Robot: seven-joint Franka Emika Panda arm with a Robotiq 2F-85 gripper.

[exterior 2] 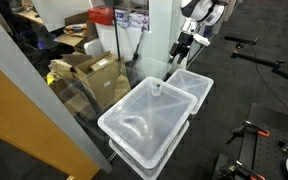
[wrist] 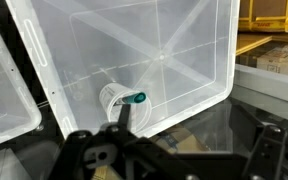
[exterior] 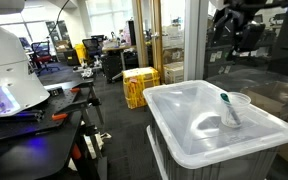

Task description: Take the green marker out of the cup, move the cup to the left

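Green marker point(exterior: 225, 99) stands cap-up in the cup point(exterior: 236, 112), right of centre in an exterior view. It leans slightly toward frame left, cap clear of the rim. Cup sits on the bench point(exterior: 184, 110), a translucent white bin lid, toward its right end. Tool point(exterior: 239, 32) hangs at upper right of frame, well above and apart from cup; its fingers look spread, holding nothing.

In wrist view the cup point(wrist: 112, 98) shows at lower centre w/ the green marker point(wrist: 137, 99) poking its cap toward frame right. Tool's dark body fills the bottom edge just below.

So marker lies below and ahead of tool, long axis approx. vertical. Judgement: step one, pulling the marker, not yet begun. Next move calls for a descent over the cap, fingers either side of the shaft. Risk: light cup may tip or lift w/ the marker. A yellow crate stands on the floor at frame centre.
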